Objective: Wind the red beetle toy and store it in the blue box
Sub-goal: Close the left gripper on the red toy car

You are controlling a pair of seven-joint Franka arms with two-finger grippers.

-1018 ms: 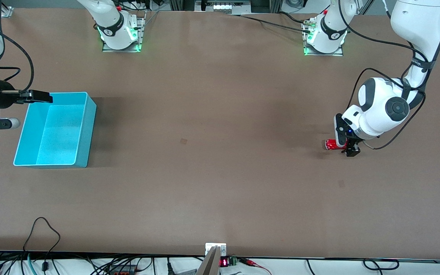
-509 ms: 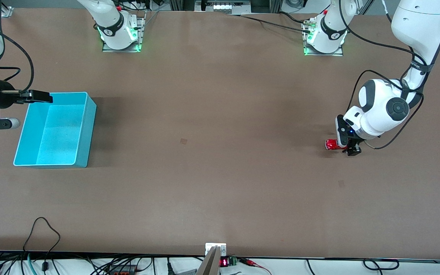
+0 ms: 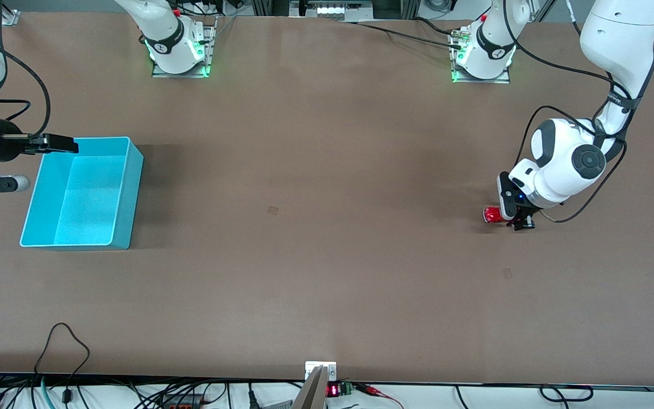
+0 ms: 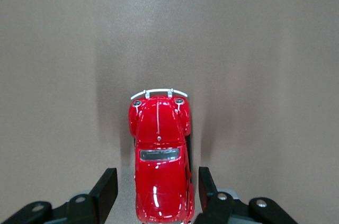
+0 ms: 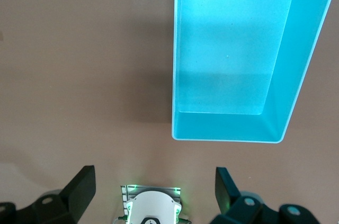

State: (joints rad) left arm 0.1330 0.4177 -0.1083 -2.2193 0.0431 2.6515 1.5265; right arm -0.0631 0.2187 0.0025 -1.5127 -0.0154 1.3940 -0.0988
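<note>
On the table's left-arm end, our left gripper [image 4: 157, 192] straddles the red beetle toy [image 4: 160, 160], jaws apart, its rear hidden. Our right gripper [image 5: 156, 189] waits spread above the blue box [image 5: 286, 75].

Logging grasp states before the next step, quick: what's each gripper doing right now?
Left gripper: open, fingers on either side of the red beetle toy, both apart from it.
Right gripper: open, holding nothing, over the table beside the blue box.

Bare table [image 3: 315, 227] between red beetle toy [image 3: 492, 215] and blue box [image 3: 134, 170]; apparently unobstructed.
</note>
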